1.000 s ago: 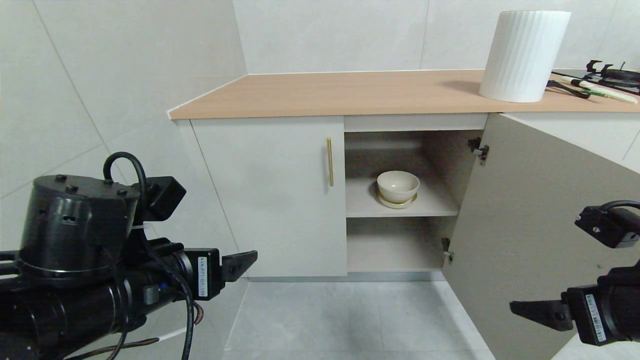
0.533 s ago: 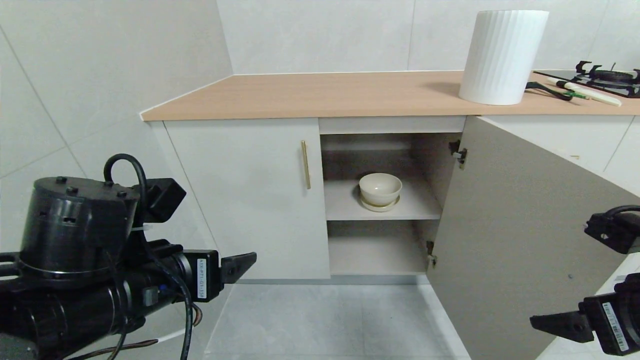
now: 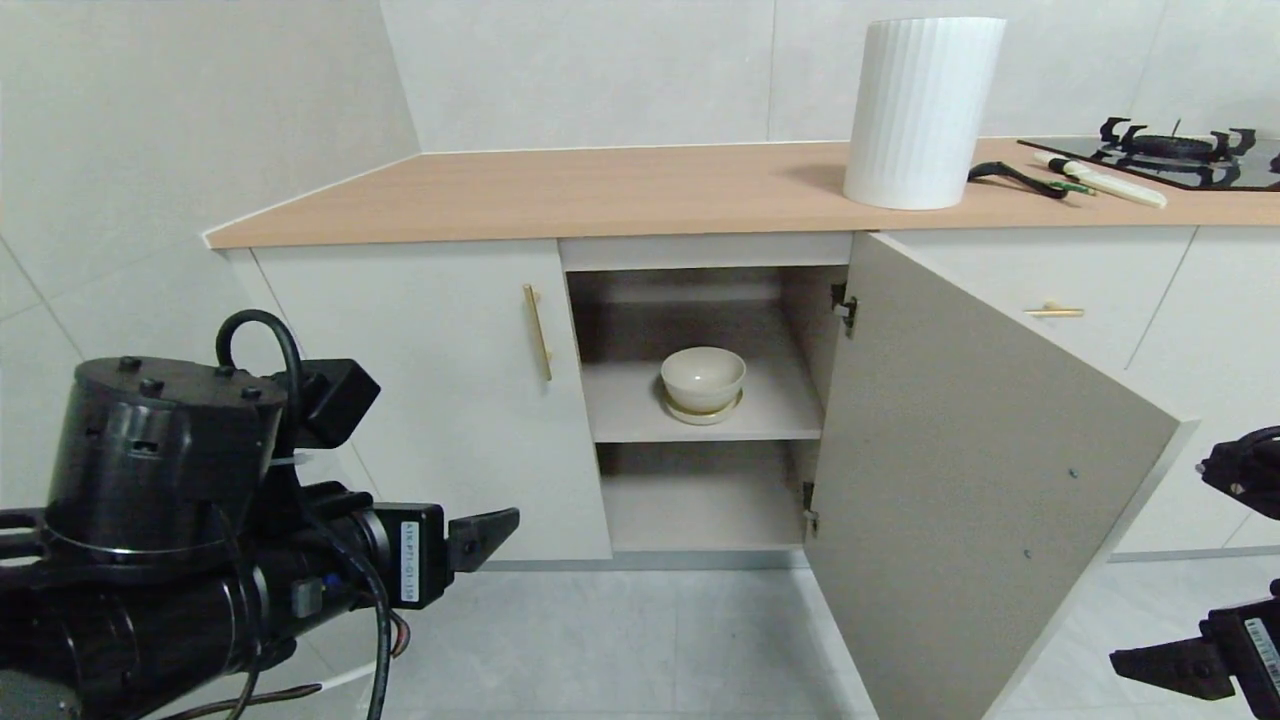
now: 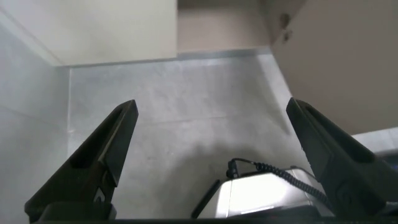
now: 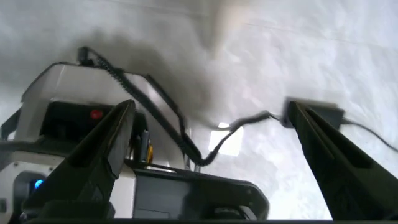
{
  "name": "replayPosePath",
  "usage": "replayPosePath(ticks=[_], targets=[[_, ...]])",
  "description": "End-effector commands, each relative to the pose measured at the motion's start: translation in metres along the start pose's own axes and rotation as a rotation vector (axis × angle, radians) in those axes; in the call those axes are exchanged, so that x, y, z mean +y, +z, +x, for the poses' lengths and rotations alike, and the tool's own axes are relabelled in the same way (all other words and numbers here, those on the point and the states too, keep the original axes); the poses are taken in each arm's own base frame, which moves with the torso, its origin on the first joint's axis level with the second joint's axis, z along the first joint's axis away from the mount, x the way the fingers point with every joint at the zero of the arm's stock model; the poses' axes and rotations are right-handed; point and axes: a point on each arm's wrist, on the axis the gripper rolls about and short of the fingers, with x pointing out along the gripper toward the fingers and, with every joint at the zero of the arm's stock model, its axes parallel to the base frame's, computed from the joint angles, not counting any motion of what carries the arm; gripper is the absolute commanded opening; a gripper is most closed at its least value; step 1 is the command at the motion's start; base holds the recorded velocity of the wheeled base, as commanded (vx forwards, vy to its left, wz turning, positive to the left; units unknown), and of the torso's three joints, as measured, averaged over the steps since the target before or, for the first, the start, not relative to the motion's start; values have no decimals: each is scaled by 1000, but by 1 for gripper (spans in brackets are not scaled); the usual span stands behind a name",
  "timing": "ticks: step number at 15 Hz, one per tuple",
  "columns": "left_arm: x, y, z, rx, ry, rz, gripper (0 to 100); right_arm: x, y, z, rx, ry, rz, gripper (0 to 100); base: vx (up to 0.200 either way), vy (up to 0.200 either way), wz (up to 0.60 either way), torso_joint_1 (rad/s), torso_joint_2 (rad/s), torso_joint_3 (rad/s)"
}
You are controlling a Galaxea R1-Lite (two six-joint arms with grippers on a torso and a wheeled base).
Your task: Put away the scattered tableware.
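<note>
The left tool (image 4: pixel 211 111), spread wide and empty, hangs over grey floor tiles (image 4: pixel 168 87) near the cabinet (image 4: pixel 112 25).

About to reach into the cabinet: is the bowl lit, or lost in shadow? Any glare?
Head view: bowl on the upper shelf is clearly lit; shadow deepens only toward the back of the cabinet. No glare on the countertop. Left wrist view: floor without glare.

Bowl (image 3: pixel 702 377) on plate (image 3: pixel 700 410), cabinet shelf (image 3: pixel 770 420)
</note>
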Motion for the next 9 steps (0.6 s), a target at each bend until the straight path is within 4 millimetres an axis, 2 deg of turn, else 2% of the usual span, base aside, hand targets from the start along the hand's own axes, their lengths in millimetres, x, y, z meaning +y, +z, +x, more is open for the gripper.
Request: replayPosePath(ticks=[1,6,9], targets=[[0,0,1,1,2,-2,100,-8,3,-3,-16,-39,32,100,0,0,0,0,0,0],[0,0,1,2,1,-1,100,-29,14,9,11,-195,110,100,0,0,0,0,0,0],[0,0,1,2,1,-1,100,-39,25,20,-36,-270,170,100,0,0,0,0,0,0]])
